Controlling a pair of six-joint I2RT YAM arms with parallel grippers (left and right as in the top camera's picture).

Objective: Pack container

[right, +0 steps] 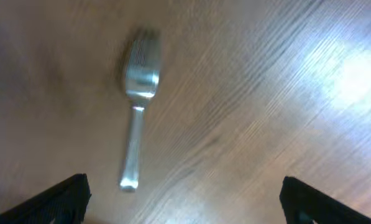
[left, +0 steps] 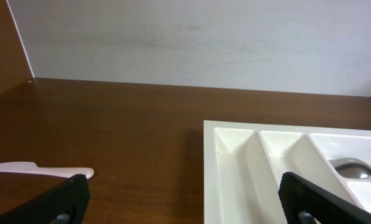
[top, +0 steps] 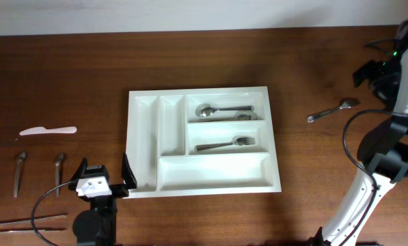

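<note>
The left fingers [left: 61, 202] stand spread wide and grip nothing. They hang at the near left corner of the tray [top: 143, 147]. One finger is just beside the tray's left wall, and it is not clear whether it touches.

The right fingers [right: 61, 199] are also spread wide and hold nothing. They hover over bare wood well to the right of the tray. A metal fork [right: 137, 106] lies flat on the wood ahead of them, apart from both tips.

The white tray lies flat in the middle of the desk [top: 190, 61]. Its two narrow compartments are on the left and its three wide ones on the right. The far wide compartment holds a spoon [top: 214, 109], with a second metal piece beside it that is too small to name. The middle wide compartment holds a second fork [top: 225, 144].

Left of the tray lies a white plastic knife [top: 48, 130]. Nearer than that are two metal spoons [top: 19, 174] [top: 58, 167], side by side. A long thin pair of metal sticks [top: 22, 222] lies at the near left edge.

The desk is dark brown wood with a visible grain. A pale wall [left: 204, 37] rises behind its far edge.
</note>
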